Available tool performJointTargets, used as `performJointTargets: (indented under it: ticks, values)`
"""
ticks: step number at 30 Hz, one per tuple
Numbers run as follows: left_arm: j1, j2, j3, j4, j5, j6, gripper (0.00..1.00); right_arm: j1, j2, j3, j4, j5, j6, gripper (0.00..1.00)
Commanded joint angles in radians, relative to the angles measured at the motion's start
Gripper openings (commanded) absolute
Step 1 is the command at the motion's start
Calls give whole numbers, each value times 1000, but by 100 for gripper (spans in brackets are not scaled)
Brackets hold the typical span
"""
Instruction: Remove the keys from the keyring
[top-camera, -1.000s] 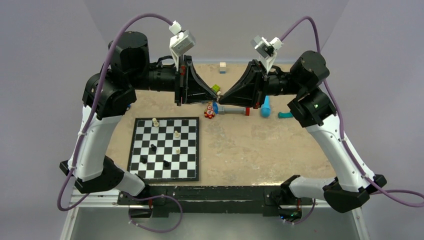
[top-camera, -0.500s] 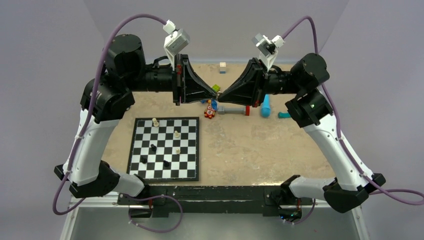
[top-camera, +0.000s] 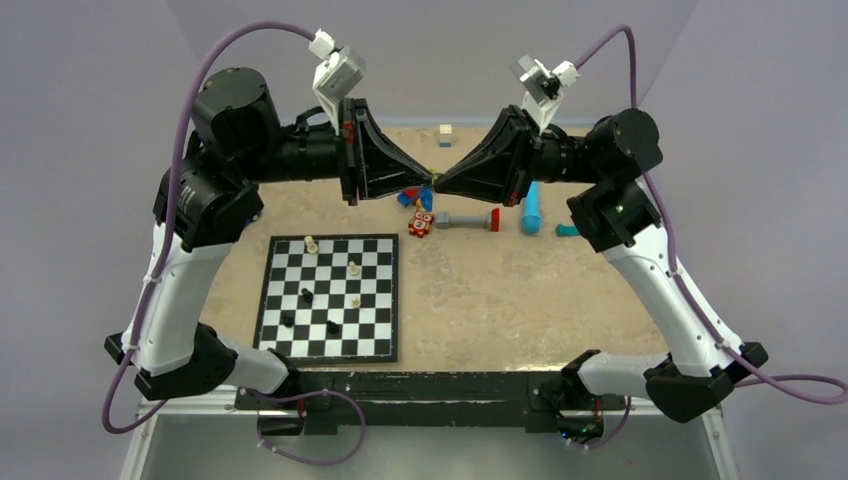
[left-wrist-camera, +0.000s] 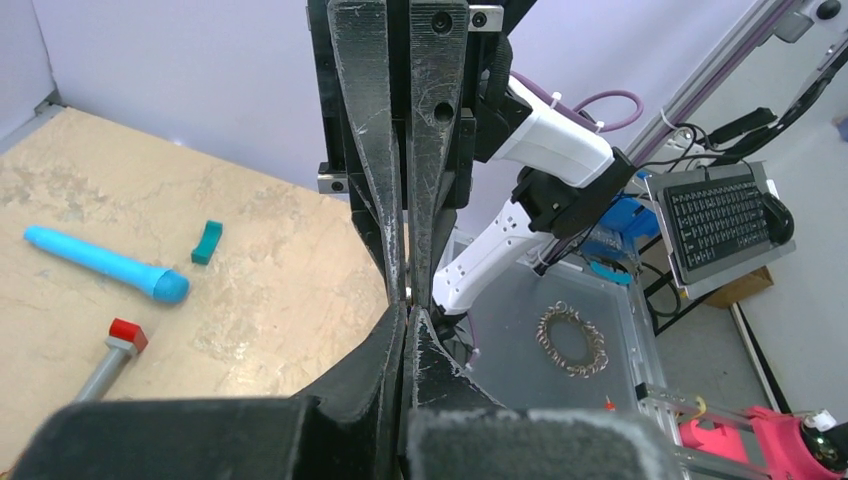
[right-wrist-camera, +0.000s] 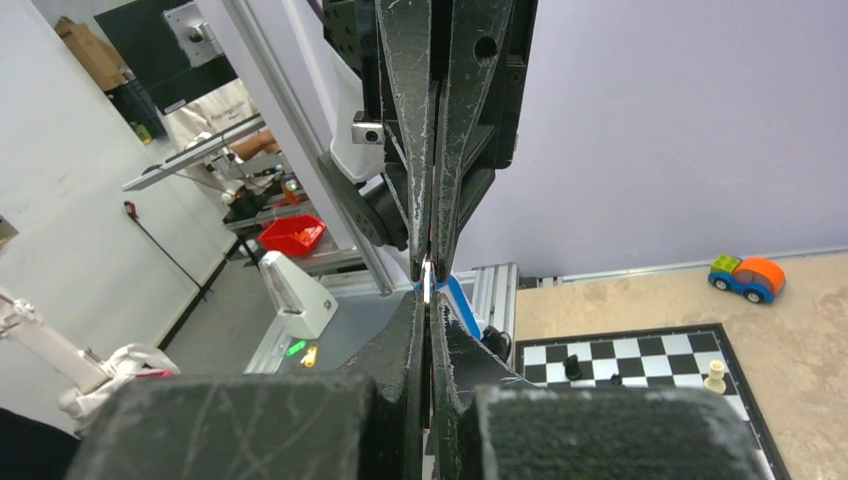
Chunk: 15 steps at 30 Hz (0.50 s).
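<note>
My left gripper (top-camera: 428, 181) and right gripper (top-camera: 441, 182) meet tip to tip, raised above the far middle of the table. Both are shut. In the right wrist view, a thin silvery key (right-wrist-camera: 427, 276) is seen edge-on, running from my right gripper (right-wrist-camera: 430, 298) into the left gripper's fingertips (right-wrist-camera: 417, 255) above it. The keyring's blue tag (right-wrist-camera: 458, 303) hangs just behind that joint. In the left wrist view my left gripper (left-wrist-camera: 408, 306) is closed tight against the right one's fingers (left-wrist-camera: 432, 200). The key and keyring are hidden there.
A chessboard (top-camera: 330, 297) with several pieces lies front left. Beneath the grippers are a red toy (top-camera: 421, 222), a grey bar with a red end (top-camera: 468, 220), a light-blue cylinder (top-camera: 530, 208), a teal piece (top-camera: 570, 230) and a small block (top-camera: 445, 135).
Both grippers have risen a little, still pressed tip to tip. The left arm's elbow has swung a little further left.
</note>
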Motion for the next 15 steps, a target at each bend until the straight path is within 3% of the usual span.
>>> performJointTargets:
  ticks: [1, 15]
  values:
    - [-2, 11, 0, 26, -41, -15, 0, 14, 3, 21, 130, 82, 31, 0]
    - [-3, 16, -2, 145, -105, -84, 0, 18, 72, 54, 353, 124, 159, 0]
